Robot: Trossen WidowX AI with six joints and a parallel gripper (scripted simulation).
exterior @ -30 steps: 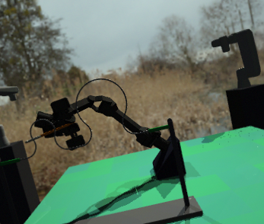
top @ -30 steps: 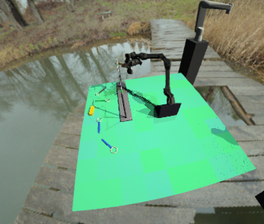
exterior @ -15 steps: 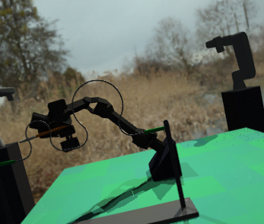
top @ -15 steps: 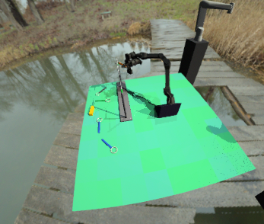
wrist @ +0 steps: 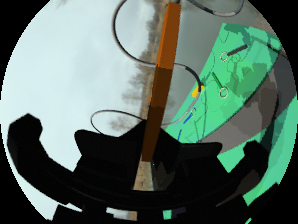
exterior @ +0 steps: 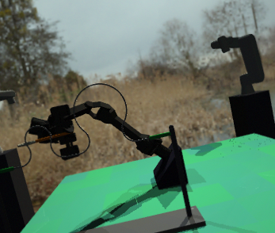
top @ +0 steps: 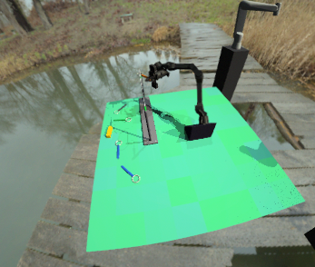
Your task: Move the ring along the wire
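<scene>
1. The gripper (top: 151,78) (exterior: 70,135) (wrist: 147,123) is closed down to a narrow gap, clamped on the orange handle (top: 145,75) (exterior: 53,137) (wrist: 164,70).
2. In the exterior view, the ring (exterior: 24,144) lies toward 9 o'clock, nearly edge-on by the first climb of the wire (exterior: 101,84) (wrist: 115,30), past the left green part (exterior: 3,170). Whether it touches grey wire cannot be told.
3. The likely step is early carrying; the far green part (exterior: 160,135) lies toward 3 o'clock.
4. A straight pull toward 3 o'clock could drag the ring's rim onto grey wire, since the bends demand constant re-aiming.
5. The handle or fingers could brush the neighbouring loop, which passes close to them.
6. Handle slip could tilt the ring into contact.
</scene>
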